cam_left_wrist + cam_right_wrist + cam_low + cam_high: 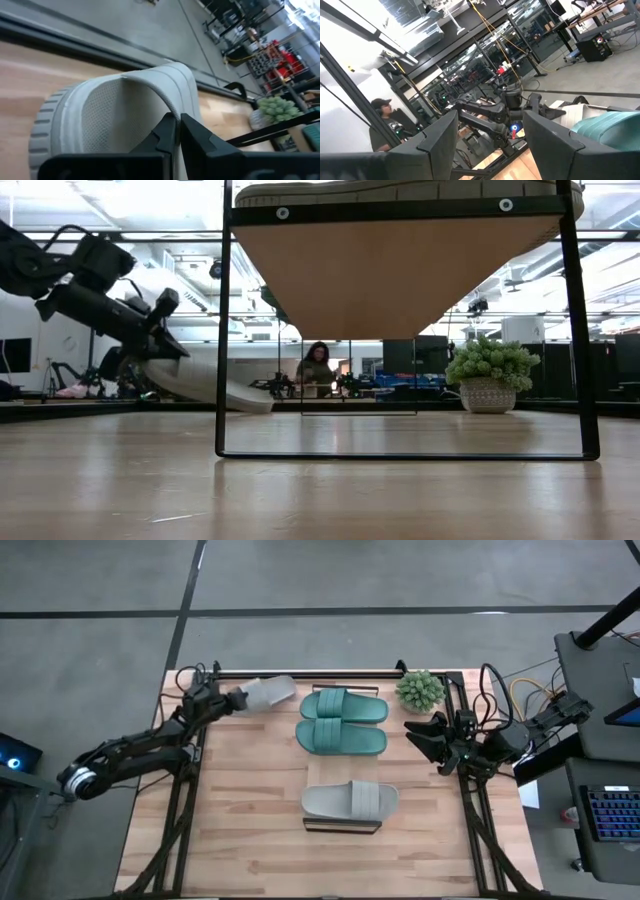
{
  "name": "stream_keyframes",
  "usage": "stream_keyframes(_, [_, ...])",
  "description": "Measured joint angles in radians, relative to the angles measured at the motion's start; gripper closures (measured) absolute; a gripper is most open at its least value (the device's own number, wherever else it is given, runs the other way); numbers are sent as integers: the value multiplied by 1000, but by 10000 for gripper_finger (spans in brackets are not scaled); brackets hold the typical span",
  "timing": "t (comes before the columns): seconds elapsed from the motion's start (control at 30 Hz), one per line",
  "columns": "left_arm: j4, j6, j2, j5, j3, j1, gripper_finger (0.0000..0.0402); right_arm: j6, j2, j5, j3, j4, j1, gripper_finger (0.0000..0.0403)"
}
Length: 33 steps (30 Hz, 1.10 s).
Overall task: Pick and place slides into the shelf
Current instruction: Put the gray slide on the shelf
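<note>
Left gripper (234, 698), clamped on a grey slide (268, 691) held off the table, its long axis running straight ahead of the fingers, with the shelf (342, 825) well off to its right; right gripper (422, 737) waits open.

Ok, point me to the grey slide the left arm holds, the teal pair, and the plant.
grey slide (268, 692): high view, on its sole beyond the left fingers.
teal pair (343, 722): high view, where the two slides meet.
plant (419, 690): high view, its leaves.
</note>
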Motion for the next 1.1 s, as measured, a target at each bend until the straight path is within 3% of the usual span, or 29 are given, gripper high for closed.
stream_keyframes(1.1, [17, -82, -389, 74, 11, 0, 402, -2, 0, 0, 0, 0, 0, 188])
